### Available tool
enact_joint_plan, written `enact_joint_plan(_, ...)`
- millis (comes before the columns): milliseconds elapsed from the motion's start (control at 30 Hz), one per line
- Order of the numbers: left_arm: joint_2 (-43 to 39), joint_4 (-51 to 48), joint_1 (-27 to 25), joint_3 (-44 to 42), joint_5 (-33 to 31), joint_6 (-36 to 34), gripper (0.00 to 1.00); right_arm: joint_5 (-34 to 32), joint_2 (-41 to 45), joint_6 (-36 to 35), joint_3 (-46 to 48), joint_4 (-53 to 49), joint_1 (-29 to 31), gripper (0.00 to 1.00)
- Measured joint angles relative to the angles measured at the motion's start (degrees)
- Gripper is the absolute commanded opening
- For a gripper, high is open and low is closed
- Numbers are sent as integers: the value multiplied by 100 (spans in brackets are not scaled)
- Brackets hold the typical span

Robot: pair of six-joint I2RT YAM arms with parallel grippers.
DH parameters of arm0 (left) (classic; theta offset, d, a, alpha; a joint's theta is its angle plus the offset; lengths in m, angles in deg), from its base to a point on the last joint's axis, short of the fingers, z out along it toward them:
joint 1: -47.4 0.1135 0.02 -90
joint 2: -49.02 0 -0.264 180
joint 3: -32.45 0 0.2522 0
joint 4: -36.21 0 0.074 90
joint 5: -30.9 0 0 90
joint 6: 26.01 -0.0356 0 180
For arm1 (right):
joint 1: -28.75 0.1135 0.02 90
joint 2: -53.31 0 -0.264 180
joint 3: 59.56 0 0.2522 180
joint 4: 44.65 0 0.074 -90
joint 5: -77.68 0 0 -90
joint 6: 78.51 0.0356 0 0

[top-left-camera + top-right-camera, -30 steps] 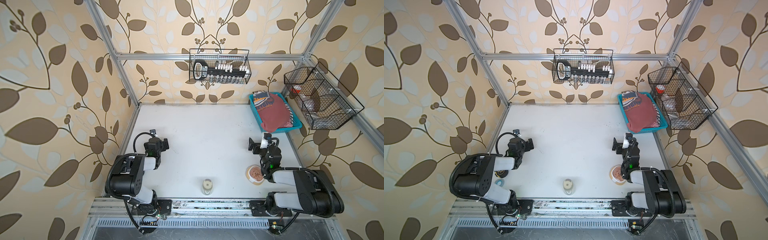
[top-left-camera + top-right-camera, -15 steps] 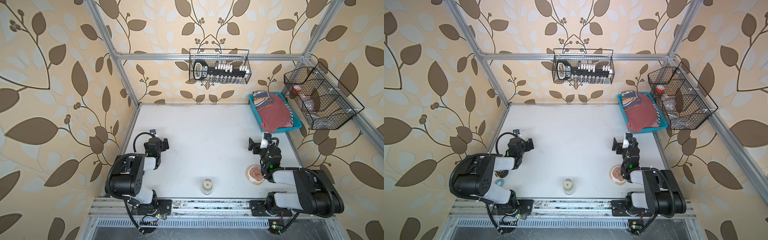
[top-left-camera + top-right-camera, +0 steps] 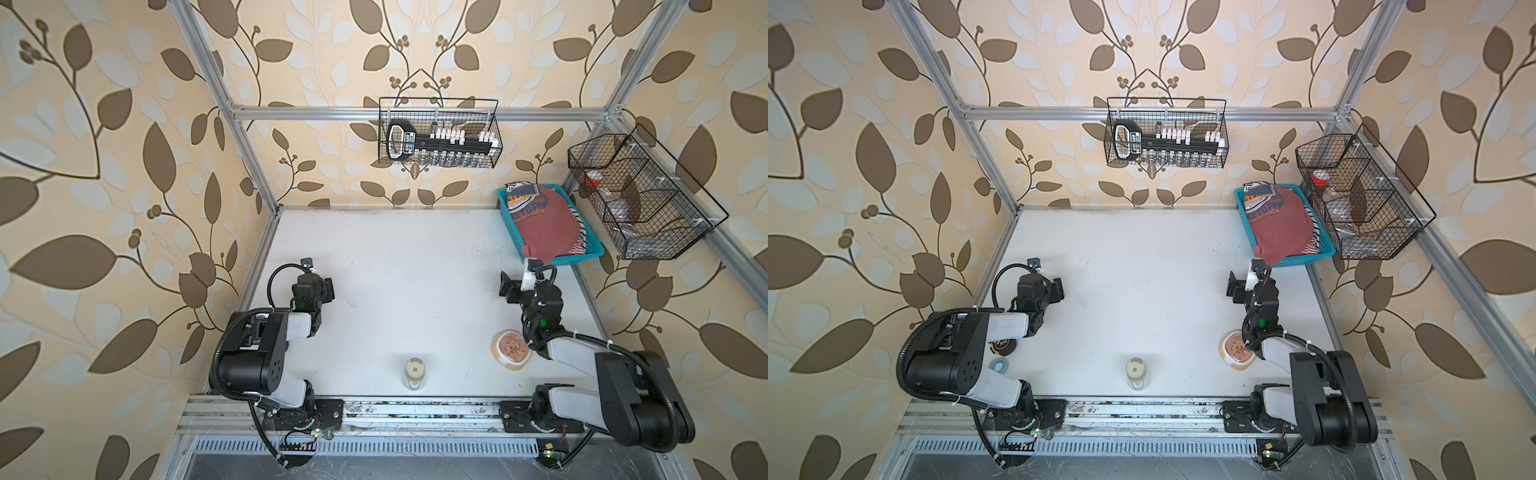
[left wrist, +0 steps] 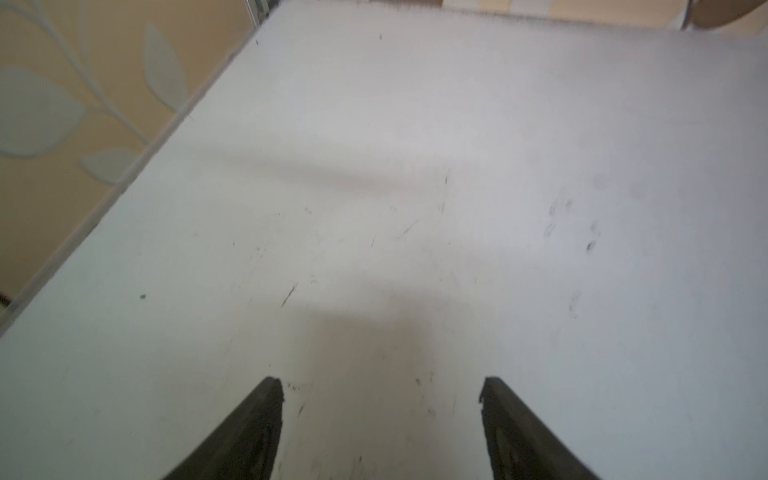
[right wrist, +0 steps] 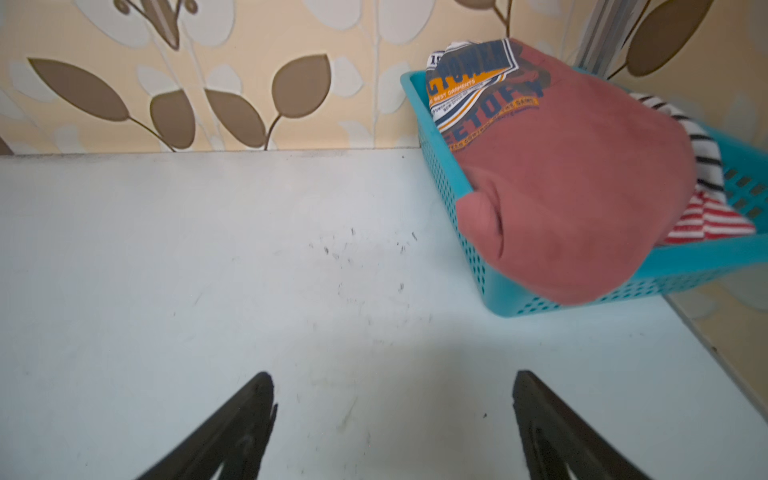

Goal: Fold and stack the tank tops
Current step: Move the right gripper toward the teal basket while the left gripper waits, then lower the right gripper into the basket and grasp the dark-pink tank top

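— Now, near edge first: what do you have?
— I see a small jar point(image 3: 415, 372) upright at the front of the white table point(image 3: 395, 257). A round bowl point(image 3: 512, 351) with brown contents sits just beside my right arm.
— Grippers?
— Left gripper point(image 4: 380, 390): jaws set well apart, nothing between them, bare table beneath. Right gripper point(image 5: 392, 386): jaws likewise wide apart and holding nothing. It is near the teal basket point(image 5: 469, 257) but apart from it.
— Locate the tank tops.
— Both lie in that basket, at the table's far right corner. The brick-red tank top point(image 5: 582, 187) is bunched on top, its near end hanging over the basket's rim and its printed graphic at the far end. The striped tank top point(image 5: 706, 224) lies beneath it, showing only on the wall side.
— Beyond that?
— The back wire basket point(image 3: 438, 100) hangs on the rear frame rail. The side wire basket point(image 3: 665, 245) hangs on the right frame.
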Motion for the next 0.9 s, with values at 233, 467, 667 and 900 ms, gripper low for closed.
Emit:
enact_joint_plan(233,-280,-1460,-2,1672,879,304,75,28,-15,57,-2518,-2317,-345,66)
enact_joint_plan(467,-400,-1989,-144,1816,2170,811,76,-22,-1384,72,-4651,-4304,-820,63)
enact_joint_plan(667,-487,-2232,-354,1836,2651,990,77,-83,-2358,85,-5530,-5556,-1067,62)
enact_joint_plan(900,-511,-2339,-426,1996,2907,1060,77,214,-2859,203,-5635,-6177,-1314,62)
